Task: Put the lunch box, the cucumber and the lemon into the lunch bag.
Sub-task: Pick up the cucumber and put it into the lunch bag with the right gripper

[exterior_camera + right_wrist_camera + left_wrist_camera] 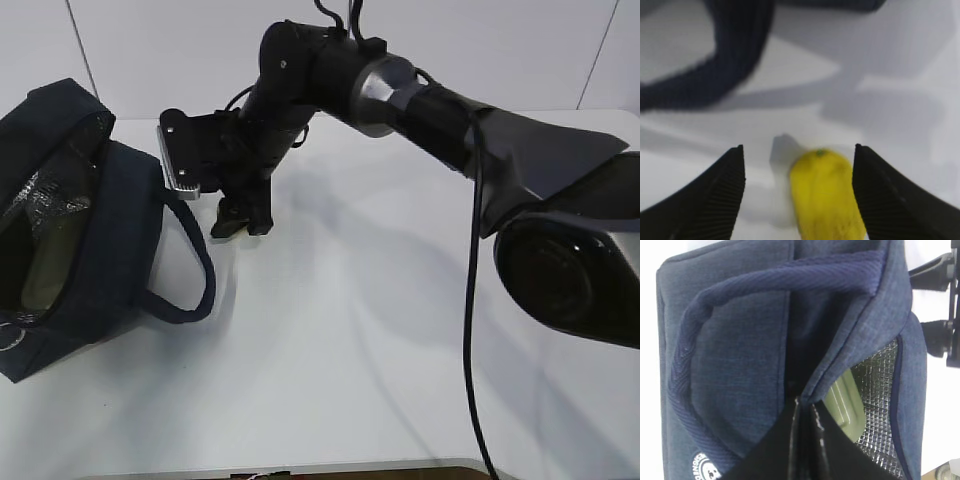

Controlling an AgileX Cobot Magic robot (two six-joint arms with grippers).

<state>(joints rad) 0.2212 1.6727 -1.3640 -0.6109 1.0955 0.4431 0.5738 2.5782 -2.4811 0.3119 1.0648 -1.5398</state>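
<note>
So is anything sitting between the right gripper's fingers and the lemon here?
Nothing visible does. In the right wrist view the lemon lies on the white table between the open fingers of the right gripper, with bare table on both sides of it. The bag handle lies further off, beyond the lemon.

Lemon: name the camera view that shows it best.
The right wrist view: the lemon lies large between the open right end effector fingers. The exterior view hides it behind the arm; the left wrist view shows none.

Lemon [827, 197] blurred, cut off at bottom edge.
</note>
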